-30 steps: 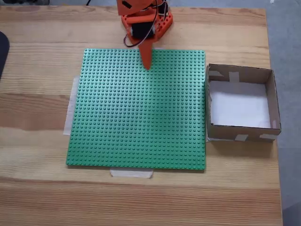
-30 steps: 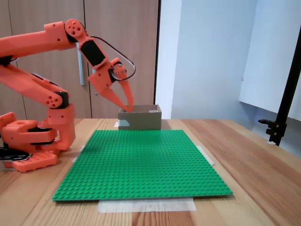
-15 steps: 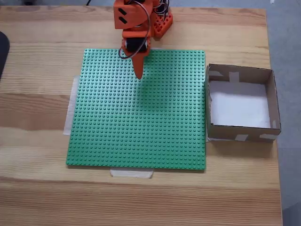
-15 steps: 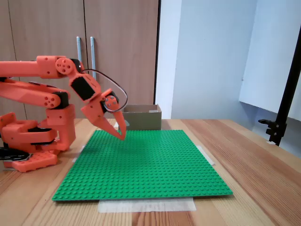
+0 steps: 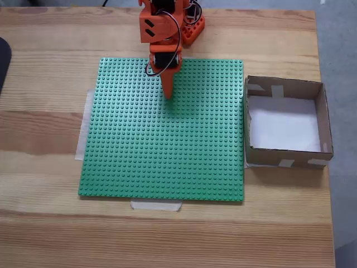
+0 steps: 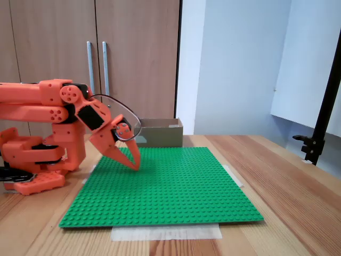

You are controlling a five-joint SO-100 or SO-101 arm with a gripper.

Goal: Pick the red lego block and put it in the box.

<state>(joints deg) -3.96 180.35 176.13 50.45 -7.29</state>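
Observation:
The orange gripper [image 5: 168,96] points down at the back half of the green baseplate [image 5: 167,162], its tips close to or touching the studs. From the side, the gripper [image 6: 136,166] tapers to a single point with its fingers together and nothing between them. The red lego block is hidden or out of view. The box [image 5: 284,88] stands right of the baseplate, brown cardboard with a white bottom and nothing visible inside. From the side, the box [image 6: 160,136] sits behind the plate [image 6: 165,186], well clear of the gripper.
The arm's orange base [image 6: 37,160] stands at the back edge of the wooden table [image 5: 44,128]. Tape strips [image 5: 155,205] hold the baseplate down. A black stand [image 6: 319,133] rises at the table's right side.
The arm has folded down. The gripper dropped from box-top height to the baseplate's surface and shifted slightly forward over the plate, staying shut.

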